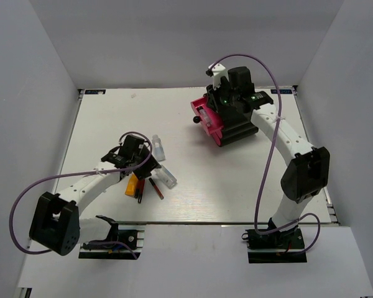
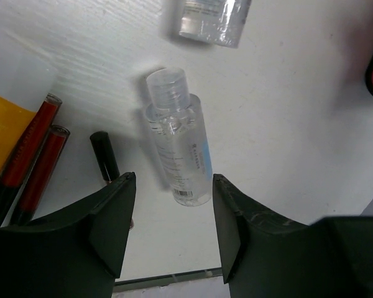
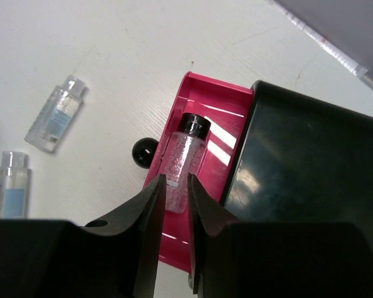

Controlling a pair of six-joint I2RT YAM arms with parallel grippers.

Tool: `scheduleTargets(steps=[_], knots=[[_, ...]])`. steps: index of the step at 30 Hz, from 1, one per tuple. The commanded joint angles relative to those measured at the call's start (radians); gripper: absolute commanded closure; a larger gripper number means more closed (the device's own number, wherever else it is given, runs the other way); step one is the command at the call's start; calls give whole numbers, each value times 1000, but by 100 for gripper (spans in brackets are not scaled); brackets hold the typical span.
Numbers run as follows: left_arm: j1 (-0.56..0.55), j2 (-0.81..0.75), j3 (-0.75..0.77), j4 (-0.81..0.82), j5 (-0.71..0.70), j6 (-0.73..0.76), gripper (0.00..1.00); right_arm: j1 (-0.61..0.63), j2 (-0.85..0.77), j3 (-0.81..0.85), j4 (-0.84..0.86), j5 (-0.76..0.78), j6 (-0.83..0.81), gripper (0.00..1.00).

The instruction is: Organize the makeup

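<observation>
The makeup lies in a cluster under my left arm. A clear bottle (image 2: 177,139) lies flat on the table just ahead of my left gripper (image 2: 173,183), which is open and empty. A second clear bottle (image 2: 211,22) lies beyond it. Two red pencils (image 2: 31,155), a dark pencil (image 2: 104,155) and the orange tube (image 2: 3,130) lie to the left. My right gripper (image 3: 175,181) hovers over the pulled-out pink drawer (image 3: 227,112). Its jaws stand narrowly apart above a clear black-capped bottle (image 3: 188,152) lying in the drawer, and they hold nothing.
The black box (image 1: 239,127) stands at the back right, its drawer's black knob (image 3: 144,152) pointing left. White walls enclose the table (image 1: 236,186) on three sides. The left arm's purple cable (image 1: 68,177) loops over the near-left table.
</observation>
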Motion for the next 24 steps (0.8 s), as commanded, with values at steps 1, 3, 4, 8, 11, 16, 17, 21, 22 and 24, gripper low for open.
scheduleTargets(steps=[1, 3, 4, 8, 11, 16, 17, 21, 22, 24], knots=[[-4, 12, 57, -8, 22, -8, 38, -19, -68, -29, 80, -44, 8, 74], [-4, 31, 64, -8, 21, -8, 38, -15, -77, -48, 83, -46, 8, 74], [-4, 58, 73, -8, 25, -7, 38, -21, -77, -54, 85, -47, 10, 74], [-14, 133, 107, -9, 44, -2, 37, -24, -82, -69, 88, -53, 13, 73], [-24, 198, 139, -12, 51, 3, 36, -30, -83, -77, 88, -57, 16, 73], [-35, 266, 173, -52, 53, 7, 34, -39, -89, -86, 95, -57, 19, 72], [-44, 278, 172, -52, 53, 6, 32, -44, -89, -87, 94, -57, 19, 72], [-44, 327, 169, -36, 51, 4, 31, -51, -97, -101, 101, -57, 20, 71], [-53, 338, 166, -17, 53, 4, 31, -54, -99, -104, 103, -57, 25, 71], [-53, 370, 166, 4, 60, 3, 34, -62, -102, -109, 101, -58, 26, 71]])
